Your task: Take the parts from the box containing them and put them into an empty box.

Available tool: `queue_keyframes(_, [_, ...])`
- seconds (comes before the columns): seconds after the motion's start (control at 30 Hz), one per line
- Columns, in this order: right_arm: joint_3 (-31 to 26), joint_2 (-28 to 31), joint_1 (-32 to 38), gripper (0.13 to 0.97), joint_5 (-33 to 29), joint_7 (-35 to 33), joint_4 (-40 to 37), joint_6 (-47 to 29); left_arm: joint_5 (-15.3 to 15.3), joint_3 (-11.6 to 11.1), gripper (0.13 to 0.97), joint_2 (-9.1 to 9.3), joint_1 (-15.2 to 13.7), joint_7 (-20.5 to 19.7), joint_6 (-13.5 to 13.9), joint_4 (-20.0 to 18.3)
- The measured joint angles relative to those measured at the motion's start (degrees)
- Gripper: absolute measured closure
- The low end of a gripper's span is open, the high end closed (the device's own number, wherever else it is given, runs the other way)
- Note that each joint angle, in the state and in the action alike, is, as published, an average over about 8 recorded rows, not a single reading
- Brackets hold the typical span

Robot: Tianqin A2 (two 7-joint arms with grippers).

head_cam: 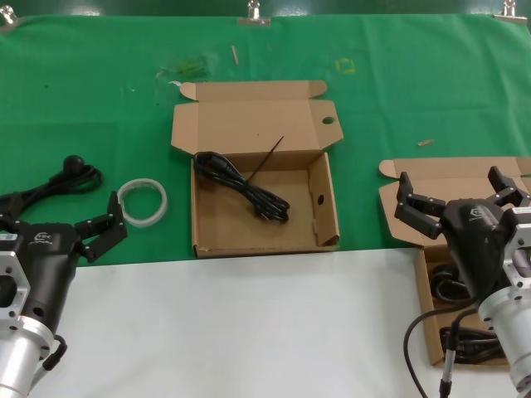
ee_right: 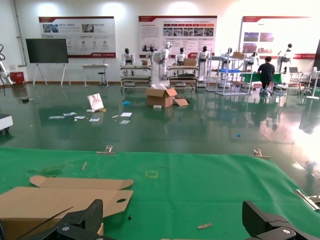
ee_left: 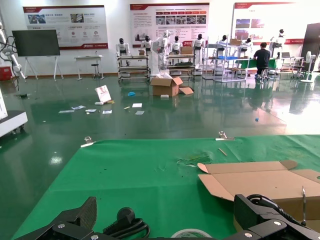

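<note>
The box with a round hole in its lid tab (head_cam: 329, 207) lies open at mid-table, with one bundled black cable (head_cam: 246, 189) inside. The second cardboard box (head_cam: 425, 303) sits at the right edge with more black cables (head_cam: 455, 286) in it, partly hidden by my right arm. My right gripper (head_cam: 459, 192) hovers open above that box's lid, holding nothing. My left gripper (head_cam: 62, 217) is open at the lower left, above a black cable (head_cam: 73, 172) lying on the cloth. That cable (ee_left: 127, 225) shows between the left fingertips (ee_left: 80, 220). The holed lid (ee_right: 60, 195) appears in the right wrist view.
A white roll of tape (head_cam: 143, 201) lies on the green cloth (head_cam: 398, 91) between the left gripper and the middle box. White tabletop (head_cam: 249, 332) runs along the front. Small scraps (head_cam: 426, 143) dot the cloth, and clips (head_cam: 253, 15) hold its far edge.
</note>
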Motion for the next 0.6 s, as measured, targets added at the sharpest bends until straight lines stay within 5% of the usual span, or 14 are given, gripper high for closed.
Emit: queue_keyframes(0.6, [0.0,0.0,0.0,0.129,0.0,0.0,0.0,0.0,0.0,0.0,0.132,0.0,0.0,0.0,0.0,0.0])
